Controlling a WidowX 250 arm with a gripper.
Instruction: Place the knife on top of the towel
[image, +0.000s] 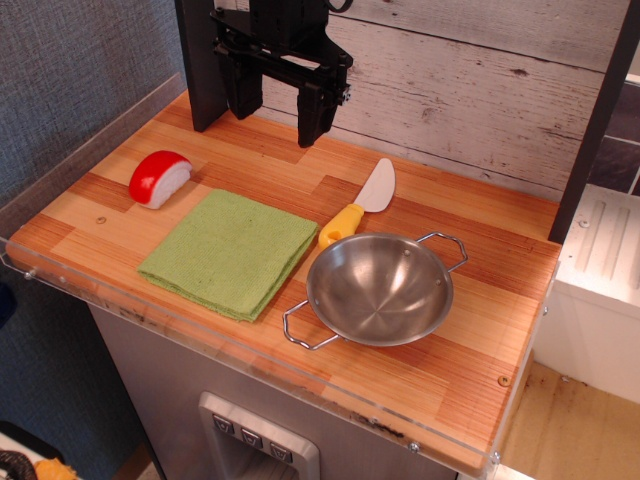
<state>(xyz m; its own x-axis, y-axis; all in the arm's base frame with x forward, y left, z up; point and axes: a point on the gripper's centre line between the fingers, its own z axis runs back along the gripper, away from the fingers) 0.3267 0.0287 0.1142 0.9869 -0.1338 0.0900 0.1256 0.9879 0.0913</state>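
Evidently idle | gripper (281, 112) hung empty, jaws parted, at the back of the counter | knife (359, 206) lay ungrasped between towel (231, 251) and bowl (380, 288), handle touching the bowl's rim

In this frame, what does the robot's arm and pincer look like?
The pincer is all black: a boxy matte body with two thick, blocky fingers tapering downward. Small metallic screws show on one finger's side. A dark cable loops at the top edge. No markings are legible.
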